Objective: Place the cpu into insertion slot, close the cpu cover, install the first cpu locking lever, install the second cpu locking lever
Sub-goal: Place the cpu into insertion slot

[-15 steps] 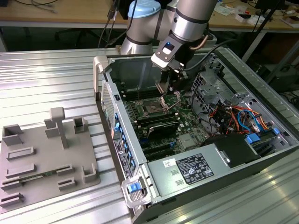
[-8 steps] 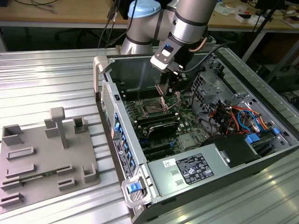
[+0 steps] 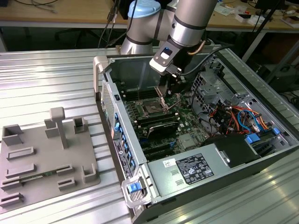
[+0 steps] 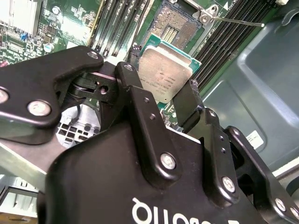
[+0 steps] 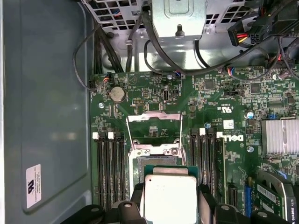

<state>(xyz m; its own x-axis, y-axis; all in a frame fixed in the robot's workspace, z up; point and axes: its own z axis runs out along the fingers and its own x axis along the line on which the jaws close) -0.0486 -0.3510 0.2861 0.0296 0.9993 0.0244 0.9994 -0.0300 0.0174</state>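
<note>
Cpu (image 4: 164,74) is off the board, pinched by two opposite edges between the black fingers (image 4: 135,100) of the gripper (image 4: 160,86) with its silvery metal top facing the camera in both wrist views. The claw is clamped on the cpu, a finger pressed to each side. The chip hangs above the motherboard (image 5: 224,93), just over the near edge of the insertion slot (image 4: 174,22), and is not seated. The slot's field of contacts lies bare beyond it. The cpu cover (image 5: 154,118) stands swung up and open at the far side of the slot, and a thin metal locking lever (image 4: 233,21) sticks out sideways from a corner of the slot frame. Dark memory slots (image 5: 110,168) run along both flanks of the slot. In the exterior view the arm (image 3: 187,18) reaches down into the open computer case (image 3: 105,93) — a grey moulded fixture tray (image 3: 46,154) lies on the ribbed table to the exterior view's left.
</note>
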